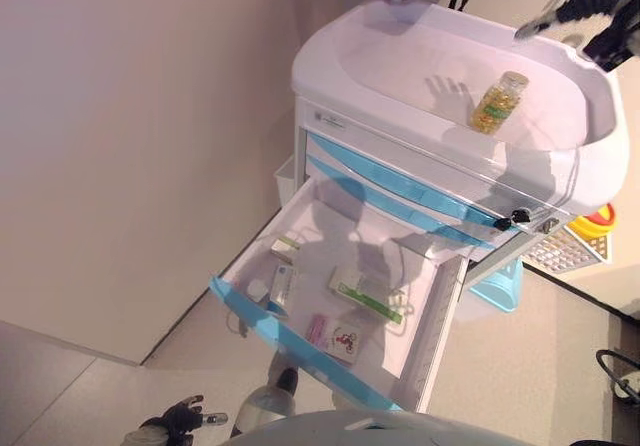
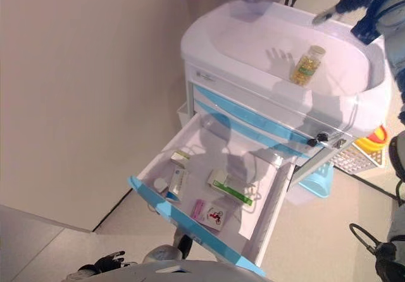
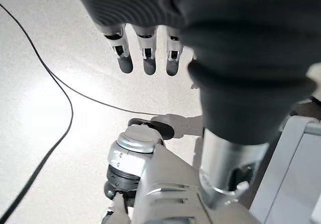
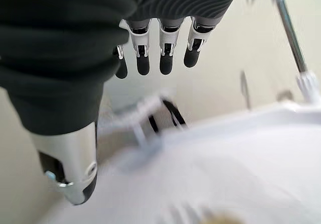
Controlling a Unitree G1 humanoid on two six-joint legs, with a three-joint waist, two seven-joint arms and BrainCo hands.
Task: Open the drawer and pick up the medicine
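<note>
A white cart (image 1: 350, 126) with blue drawer fronts stands before me. Its lower drawer (image 1: 300, 348) is pulled out. In the drawer lie a green-and-white medicine box (image 1: 366, 297), a smaller box (image 1: 283, 286) and a pink packet (image 1: 335, 336). A bottle of yellow capsules (image 1: 498, 102) stands upright in the cart's top tray (image 1: 400, 56). My right hand (image 1: 585, 1) is above the tray's far right rim, fingers (image 4: 160, 50) straight and empty. My left hand (image 1: 175, 421) hangs low at the left near the floor, fingers (image 3: 145, 53) straight and empty.
A plain wall runs along the left of the cart. A yellow container (image 1: 600, 218), a white mesh basket (image 1: 568, 251) and a light blue bin (image 1: 500, 286) hang at the cart's right side. A black lock knob (image 1: 519, 216) sits by the upper drawers. A cable (image 3: 55, 128) lies on the floor.
</note>
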